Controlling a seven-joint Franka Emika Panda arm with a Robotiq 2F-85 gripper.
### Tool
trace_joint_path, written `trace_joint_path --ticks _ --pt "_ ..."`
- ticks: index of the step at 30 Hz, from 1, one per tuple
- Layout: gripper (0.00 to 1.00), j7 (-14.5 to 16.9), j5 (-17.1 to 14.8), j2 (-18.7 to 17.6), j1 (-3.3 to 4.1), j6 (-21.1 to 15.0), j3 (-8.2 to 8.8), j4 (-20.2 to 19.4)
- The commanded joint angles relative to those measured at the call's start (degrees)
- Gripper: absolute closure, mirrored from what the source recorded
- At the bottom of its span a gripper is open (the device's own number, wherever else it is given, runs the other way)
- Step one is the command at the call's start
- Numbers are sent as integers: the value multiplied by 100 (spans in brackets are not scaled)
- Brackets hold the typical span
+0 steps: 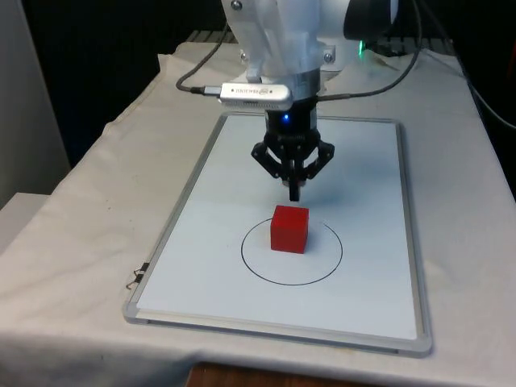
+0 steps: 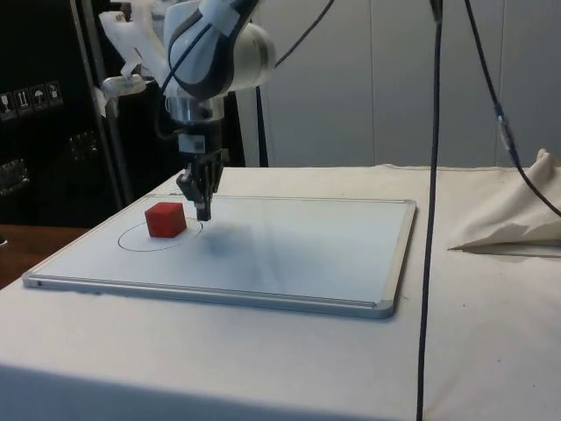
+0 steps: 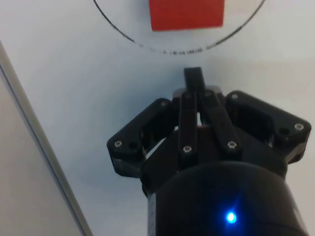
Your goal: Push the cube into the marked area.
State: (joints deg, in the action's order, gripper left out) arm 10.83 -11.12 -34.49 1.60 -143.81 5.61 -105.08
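The red cube (image 1: pixel 289 229) sits on the whiteboard (image 1: pixel 201 266), inside the black circle (image 1: pixel 251 268) drawn on it, toward the circle's far arc rather than at its middle. In the front view all of the cube's base falls within the line, and the side view agrees, with the cube (image 2: pixel 166 219) resting inside the ring (image 2: pixel 131 246). In the wrist view the cube (image 3: pixel 186 14) lies past the circle's line (image 3: pixel 118 30), on the inner side.

Just beyond the cube, on the robot's side of it, hangs the pincer (image 1: pixel 294 192), its two fingers pressed together into one narrow tip, holding nothing. The tip is low over the board at about the circle's far edge, near the cube; whether it touches the cube's far face cannot be told, though the wrist view shows a strip of bare board between them.

By my judgement the push is essentially done: the cube is in the marked area. What may remain is only drawing the pincer clear.

The board lies on the cloth-covered worktop (image 1: pixel 72 242).
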Motion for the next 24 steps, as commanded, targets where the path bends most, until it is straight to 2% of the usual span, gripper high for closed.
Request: trace_joint_path --ticks 1,6,7,8,13,16,17,19,24 --pt "100 29 -11 115 -11 0 -6 -115" --pt "100 23 23 573 6 46 23 -516" --pt "100 23 6 470 0 11 11 -435" --pt "100 29 29 642 11 57 29 -573" --pt "100 57 63 1043 17 183 46 -825" --pt "100 74 80 1203 17 241 52 -905" --pt "100 92 29 1140 0 218 29 -865" --pt "100 80 103 1341 17 292 57 -951" --pt "100 92 115 1364 11 315 52 -940"
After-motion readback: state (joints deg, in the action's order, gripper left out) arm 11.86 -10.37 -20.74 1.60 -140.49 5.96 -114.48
